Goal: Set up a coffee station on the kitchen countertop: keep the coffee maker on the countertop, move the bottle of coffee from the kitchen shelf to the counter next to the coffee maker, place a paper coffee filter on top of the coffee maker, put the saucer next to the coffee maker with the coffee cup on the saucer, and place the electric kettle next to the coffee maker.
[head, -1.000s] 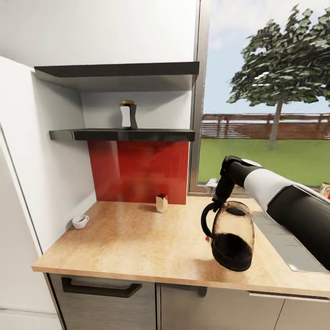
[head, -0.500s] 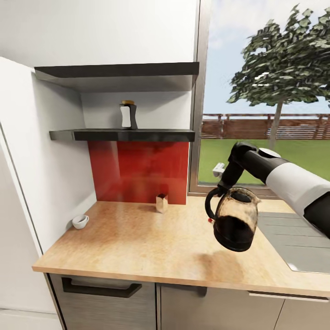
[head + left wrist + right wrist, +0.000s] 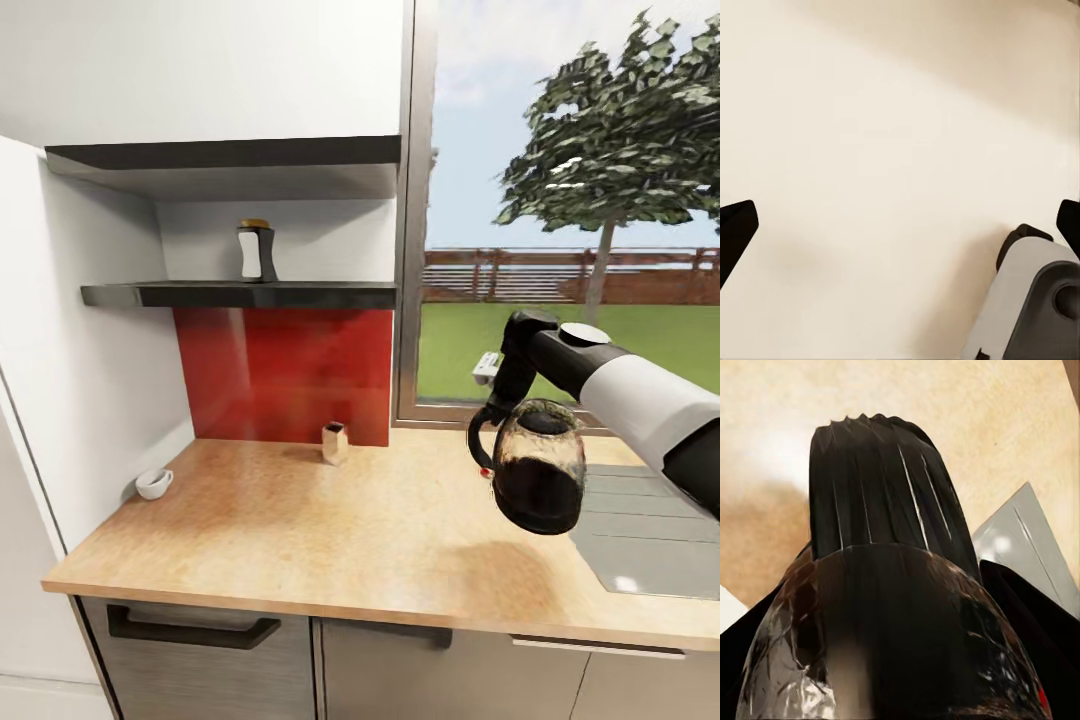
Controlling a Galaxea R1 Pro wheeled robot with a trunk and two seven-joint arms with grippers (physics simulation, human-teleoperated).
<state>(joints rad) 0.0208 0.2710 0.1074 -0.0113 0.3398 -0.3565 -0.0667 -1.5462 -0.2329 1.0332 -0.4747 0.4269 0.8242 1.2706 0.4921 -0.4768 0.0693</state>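
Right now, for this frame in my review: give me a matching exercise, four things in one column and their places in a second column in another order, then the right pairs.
Things:
1. electric kettle
2. bottle of coffee
3. coffee cup
4. sink

Places:
A. on the dark wall shelf
B. set into the kitchen countertop at its right end
C. held in the air by the right pincer, above the countertop
D. on the countertop, at its left end by the white wall

Pairs: 1-C, 2-A, 3-D, 4-B
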